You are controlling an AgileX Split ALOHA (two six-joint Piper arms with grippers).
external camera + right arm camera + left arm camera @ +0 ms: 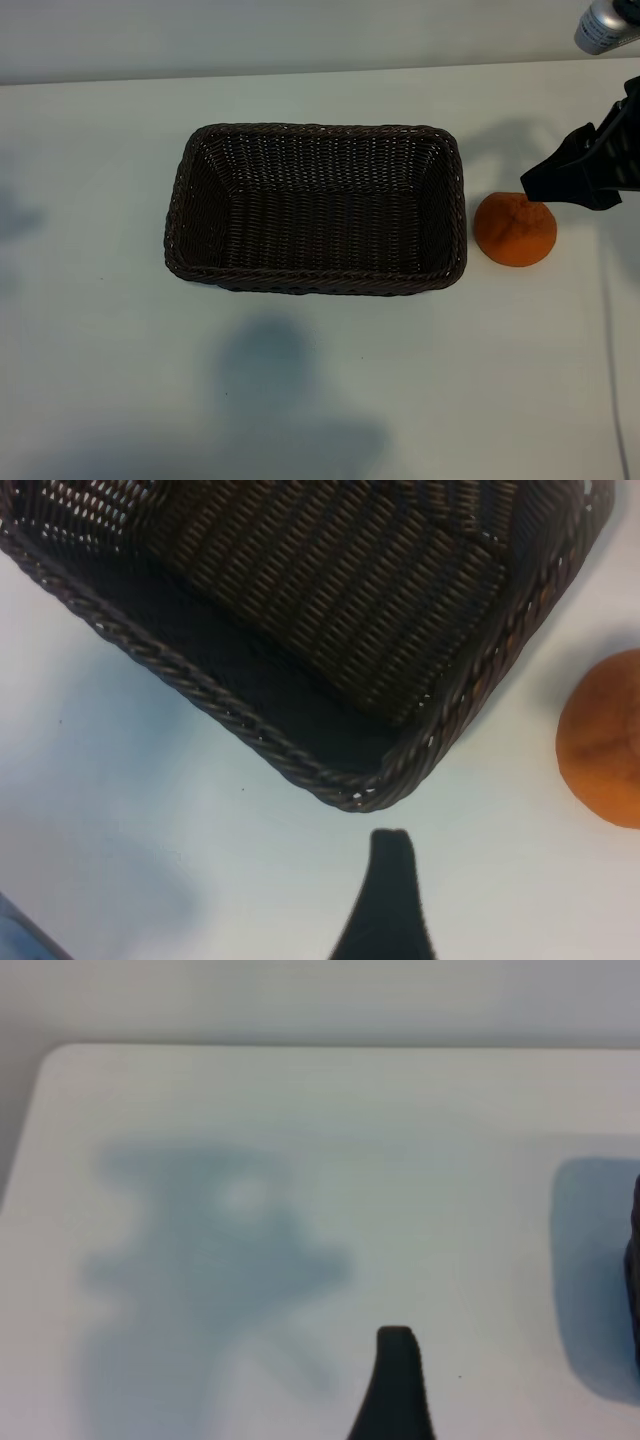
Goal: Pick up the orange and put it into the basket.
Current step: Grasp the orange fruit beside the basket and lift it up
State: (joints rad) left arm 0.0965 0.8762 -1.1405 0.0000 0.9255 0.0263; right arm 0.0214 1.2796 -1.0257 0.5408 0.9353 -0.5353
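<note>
Right hand hangs with fingers spread wide, holding nothing, one dark finger well above the orange. That orange sits on the white counter, just beside the basket and outside it. No writing is legible anywhere. Only the left wrist view shows the left hand, spread wide over bare counter.

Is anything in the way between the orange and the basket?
Nothing visible lies on the table between them. The orange sits just outside the basket's right end, so only that woven wall stands between it and the inside; it must go up and over the rim. The right gripper hangs open above the orange.
</note>
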